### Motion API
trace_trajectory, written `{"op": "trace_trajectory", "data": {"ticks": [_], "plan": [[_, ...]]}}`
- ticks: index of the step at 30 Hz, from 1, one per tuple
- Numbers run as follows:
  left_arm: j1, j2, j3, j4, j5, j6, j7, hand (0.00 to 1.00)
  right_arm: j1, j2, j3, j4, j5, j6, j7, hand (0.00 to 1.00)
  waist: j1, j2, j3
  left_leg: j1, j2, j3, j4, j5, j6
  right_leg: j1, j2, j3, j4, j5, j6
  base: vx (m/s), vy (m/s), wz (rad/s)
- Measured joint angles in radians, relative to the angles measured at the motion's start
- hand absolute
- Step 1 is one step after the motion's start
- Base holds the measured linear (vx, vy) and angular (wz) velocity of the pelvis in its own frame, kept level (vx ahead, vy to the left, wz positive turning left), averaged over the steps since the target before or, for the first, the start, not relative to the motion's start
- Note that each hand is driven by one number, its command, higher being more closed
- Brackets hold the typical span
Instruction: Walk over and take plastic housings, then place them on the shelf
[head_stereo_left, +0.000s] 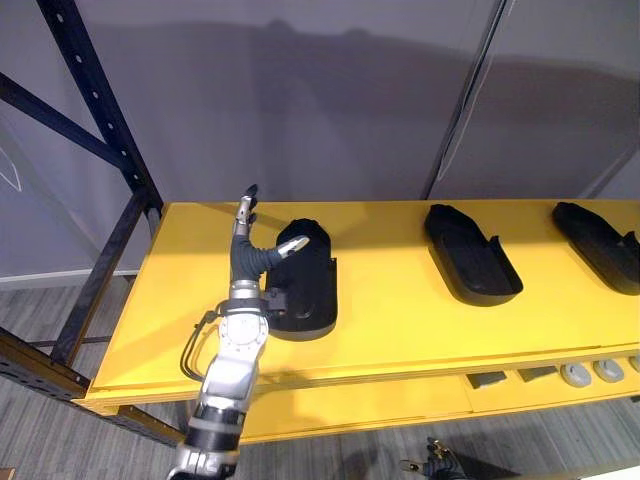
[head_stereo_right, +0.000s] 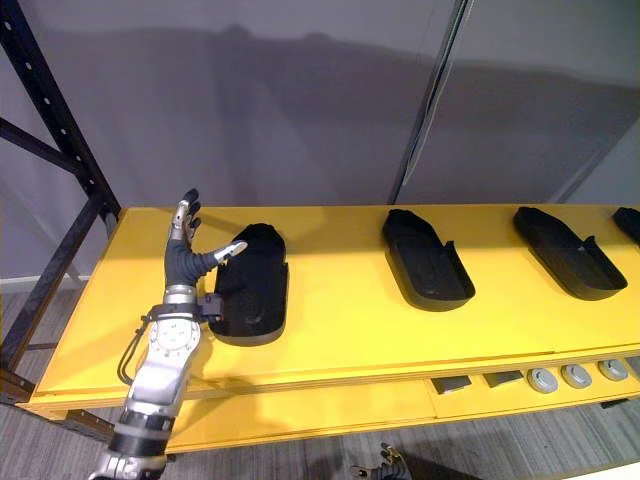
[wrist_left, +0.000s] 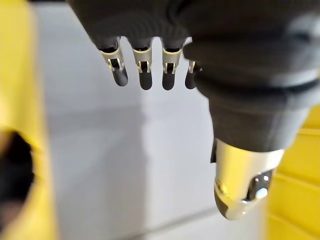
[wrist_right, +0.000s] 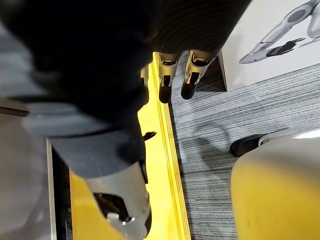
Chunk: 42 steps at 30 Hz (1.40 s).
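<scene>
Several black plastic housings lie in a row on the yellow shelf board (head_stereo_left: 400, 310). The leftmost housing (head_stereo_left: 310, 290) sits right beside my left hand (head_stereo_left: 245, 255), which is raised over the board at the housing's left edge. That hand's fingers (wrist_left: 145, 70) point straight up and its thumb (wrist_left: 245, 190) reaches out over the housing's top, so it is open and holds nothing. A second housing (head_stereo_left: 470, 255) and a third housing (head_stereo_left: 600, 245) lie further right. My right hand (wrist_right: 170, 75) hangs low by the shelf's yellow edge (wrist_right: 160, 165), fingers relaxed and empty.
A dark blue rack post (head_stereo_left: 100, 110) with a diagonal brace stands at the shelf's left end. A grey wall backs the shelf. Small grey parts (head_stereo_left: 590, 373) lie on a lower level at the front right. Grey striped flooring (wrist_right: 225, 120) runs below.
</scene>
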Motion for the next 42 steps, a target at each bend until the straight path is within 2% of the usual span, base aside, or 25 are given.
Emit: {"op": "trace_trajectory", "data": {"ticks": [5,9,11,15,21,28,34,42], "plan": [[0.178,-0.024,-0.101,-0.132,-0.003,-0.051,-0.047,1.0,0.067,-0.012,0.0,-0.002,0.0,-0.01,-0.012,0.0,0.018,0.002,0.001,-0.002,0.001,0.0,0.005,0.005,-0.002,-0.002,0.001,-0.001,0.006,-0.002,0.005,0.02,0.003,0.0],[0.258,-0.025,-0.124,-0.142,-0.014,-0.062,-0.079,1.0,0.088,-0.01,-0.001,-0.006,-0.001,-0.012,-0.021,0.0,0.027,-0.002,-0.002,-0.014,0.002,-0.001,0.025,-0.006,-0.001,0.0,-0.001,0.0,0.005,-0.001,0.005,0.04,0.019,0.04],[0.299,-0.027,-0.139,-0.142,-0.034,-0.069,-0.097,1.0,0.1,-0.01,-0.001,-0.012,-0.002,-0.012,-0.026,0.0,0.046,-0.003,-0.004,-0.015,0.005,0.0,0.036,-0.017,0.0,0.005,-0.001,0.001,0.005,-0.001,0.006,0.01,0.009,0.02],[0.354,-0.028,-0.143,-0.139,-0.041,-0.071,-0.127,1.0,0.113,-0.01,0.001,-0.023,-0.004,-0.012,-0.028,0.0,0.06,-0.002,-0.006,-0.016,0.012,0.001,0.055,-0.034,-0.003,0.012,0.0,0.003,0.005,-0.002,0.006,0.0,0.0,0.0],[0.367,-0.03,-0.147,-0.036,-0.015,-0.071,-0.16,1.0,0.124,-0.01,0.003,-0.033,-0.005,-0.012,-0.03,0.0,0.067,-0.001,-0.02,-0.02,0.012,0.008,0.052,-0.04,-0.003,0.006,-0.001,0.006,0.004,-0.003,0.008,-0.01,0.004,-0.01],[0.366,-0.014,-0.186,0.142,0.059,-0.063,-0.175,1.0,0.124,-0.01,0.011,-0.033,-0.005,-0.012,-0.044,0.0,0.065,0.001,-0.05,-0.009,0.004,0.006,0.011,0.001,-0.003,-0.001,-0.002,-0.001,0.0,-0.003,0.008,0.0,0.004,0.01],[0.363,-0.01,-0.186,0.259,0.08,-0.043,-0.175,1.0,0.119,-0.01,0.011,-0.032,-0.005,-0.012,-0.049,0.0,0.061,0.002,-0.051,-0.005,0.003,0.0,0.003,0.013,-0.002,-0.001,-0.001,-0.011,-0.002,-0.002,0.006,-0.02,0.009,0.02],[0.3,-0.01,-0.184,0.333,0.1,-0.046,-0.155,1.0,0.107,-0.009,0.011,-0.028,-0.005,-0.011,-0.05,0.0,0.052,0.003,-0.051,-0.011,0.004,-0.002,-0.001,0.019,-0.003,-0.008,-0.001,-0.018,-0.018,0.006,0.003,-0.04,0.006,0.01]]}}
